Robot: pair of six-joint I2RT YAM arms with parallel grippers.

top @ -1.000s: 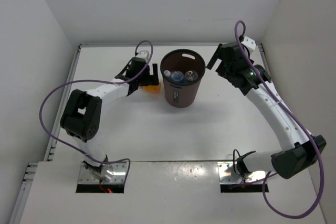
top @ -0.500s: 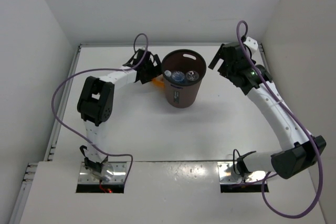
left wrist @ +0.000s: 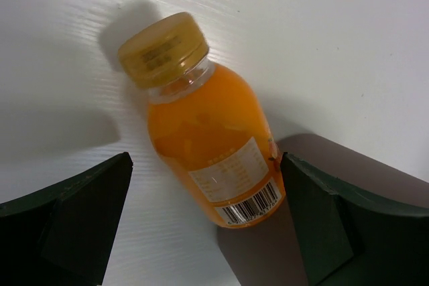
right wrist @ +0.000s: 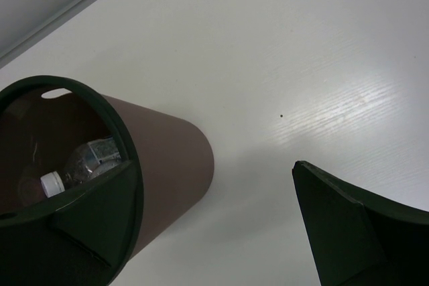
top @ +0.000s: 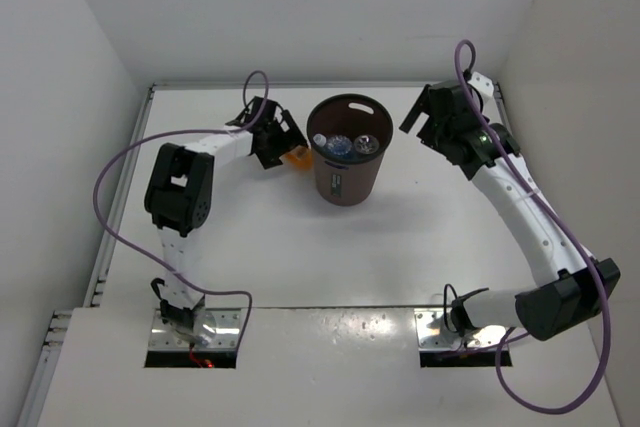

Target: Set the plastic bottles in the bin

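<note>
The orange bottle (left wrist: 208,145) lies on its side on the table, yellow cap (left wrist: 163,49) pointing away, base against the brown bin (left wrist: 382,172). My left gripper (left wrist: 201,232) is open, its fingers (left wrist: 74,219) on either side of the bottle's base, not touching it. In the top view the orange bottle (top: 297,156) lies just left of the bin (top: 345,179), at my left gripper (top: 284,143). Three clear bottles (top: 338,145) lie inside the bin. My right gripper (top: 424,119) is open and empty, right of the bin. The right wrist view shows the bin (right wrist: 167,159) with a clear white-capped bottle (right wrist: 90,160) inside.
White walls enclose the table on the left, back and right. The back wall edge (right wrist: 67,11) runs close behind the bin. The bin's dark rim (right wrist: 107,115) partly overlaps my right gripper's left finger (right wrist: 94,226) in the right wrist view.
My left arm has lowered and turned the gripper over the orange bottle. The bottle has shifted against the bin. The right arm has hardly moved.
</note>
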